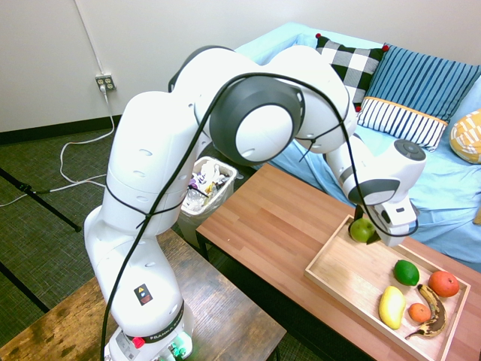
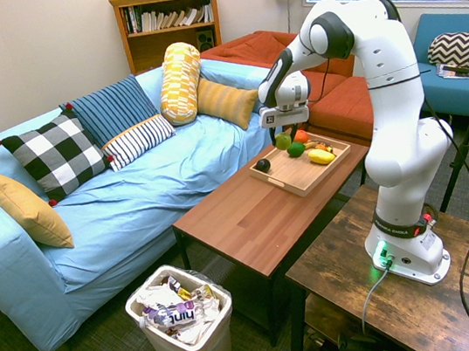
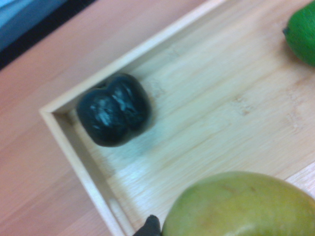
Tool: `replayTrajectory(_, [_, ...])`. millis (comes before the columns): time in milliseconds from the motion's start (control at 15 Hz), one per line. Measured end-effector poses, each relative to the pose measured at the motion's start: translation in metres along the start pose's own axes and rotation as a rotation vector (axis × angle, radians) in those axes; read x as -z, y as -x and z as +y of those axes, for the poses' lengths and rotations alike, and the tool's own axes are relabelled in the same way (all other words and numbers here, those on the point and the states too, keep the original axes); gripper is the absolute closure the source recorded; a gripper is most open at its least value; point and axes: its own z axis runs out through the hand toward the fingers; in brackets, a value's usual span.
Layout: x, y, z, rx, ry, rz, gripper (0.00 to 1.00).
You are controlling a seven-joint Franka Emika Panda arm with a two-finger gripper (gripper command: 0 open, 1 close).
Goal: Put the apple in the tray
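Note:
The yellow-green apple (image 1: 361, 232) (image 2: 283, 141) hangs just above the near-sofa corner of the light-wood tray (image 1: 336, 280) (image 2: 294, 187), with my gripper (image 1: 370, 226) (image 2: 284, 134) shut on it from above. In the wrist view the apple (image 3: 241, 206) fills the lower right, with the tray base (image 3: 211, 113) below it. A small blackish fruit (image 3: 115, 109) lies in the tray's corner, apart from the apple.
In the tray lie a green lime (image 1: 406, 272) (image 3: 302, 29), a yellow lemon (image 1: 391, 307), two orange fruits (image 1: 443, 283) and a brown banana (image 1: 434, 317). The tray rests on a wooden coffee table (image 1: 270, 218) beside the blue sofa (image 2: 131, 191). A waste bin (image 2: 183, 320) stands at the table's end.

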Motion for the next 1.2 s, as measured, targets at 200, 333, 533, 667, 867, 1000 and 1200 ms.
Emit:
replayTrajectory(200, [-0.038, -0.020, 0.008, -0.036, 0.036, -0.011, 1.00])
replayTrajectory(333, [-0.058, -0.030, 0.008, -0.049, 0.050, -0.015, 1.00])
replayTrajectory(533, [-0.083, -0.039, 0.009, -0.062, 0.065, -0.025, 1.00])
replayTrajectory(667, [-0.096, -0.043, 0.011, -0.069, 0.070, -0.034, 1.00])
replayTrajectory(867, [-0.110, -0.048, 0.014, -0.074, 0.075, -0.046, 0.00])
replayTrajectory(1000, [-0.110, -0.049, 0.014, -0.072, 0.069, -0.051, 0.00])
replayTrajectory(1200, [-0.110, -0.050, 0.015, -0.059, 0.063, -0.056, 0.00])
